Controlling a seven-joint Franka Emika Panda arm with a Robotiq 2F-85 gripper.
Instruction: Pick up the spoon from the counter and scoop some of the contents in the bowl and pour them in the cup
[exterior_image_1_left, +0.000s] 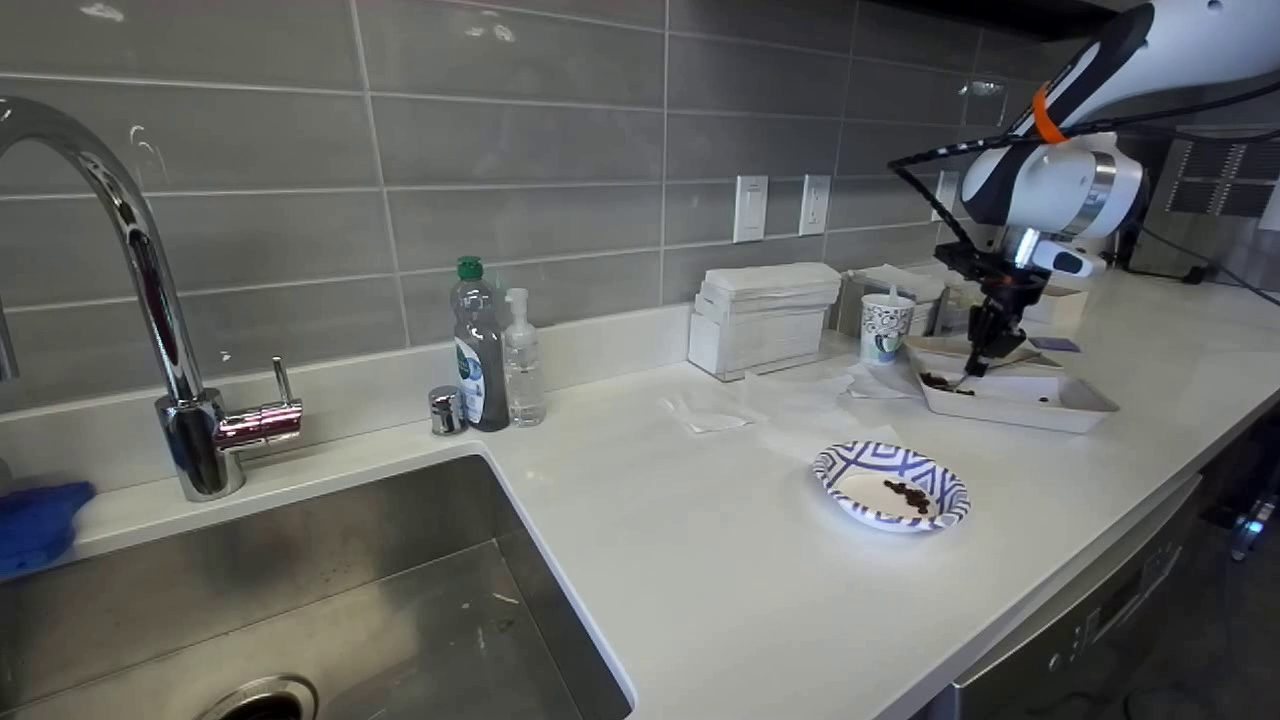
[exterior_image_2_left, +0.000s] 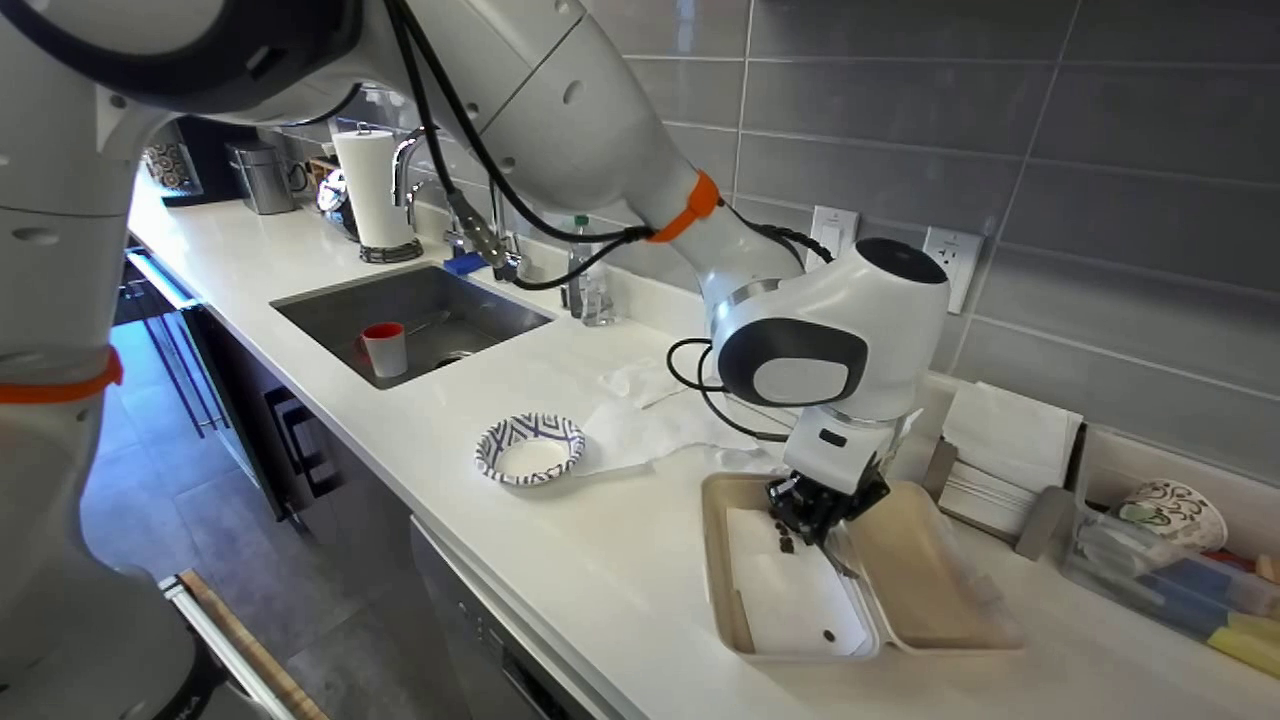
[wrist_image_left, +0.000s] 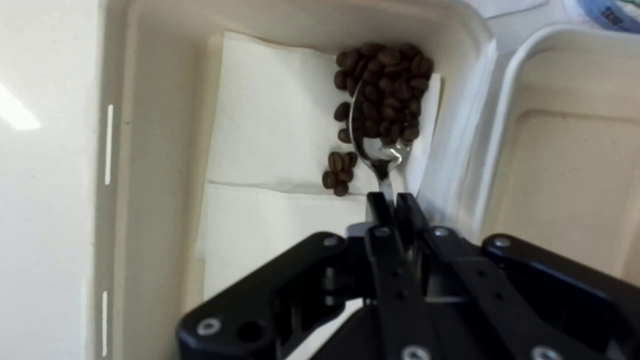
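Observation:
My gripper (wrist_image_left: 391, 198) is shut on the handle of the metal spoon (wrist_image_left: 375, 148), whose scoop sits among dark coffee beans (wrist_image_left: 392, 82) in a corner of the pale tray (wrist_image_left: 116, 215). Beans cover much of the scoop; how many rest in it I cannot tell. Both exterior views have the gripper (exterior_image_1_left: 978, 368) low inside the tray. A blue-and-white paper bowl (exterior_image_1_left: 855, 500), with some beans in it, stands apart on the counter. Just behind the tray is the cup (exterior_image_1_left: 884, 328), white with dark markings, upright in an exterior view.
The tan lid half (exterior_image_2_left: 930, 575) adjoins the tray. Crumpled napkins (exterior_image_1_left: 715, 412), a white box stack (exterior_image_1_left: 765, 320) and a clear bin (exterior_image_2_left: 1150, 580) line the wall side. Further off are soap bottles (exterior_image_1_left: 482, 350), the faucet (exterior_image_1_left: 160, 300) and the sink (exterior_image_1_left: 400, 640), with a mug (exterior_image_2_left: 385, 350).

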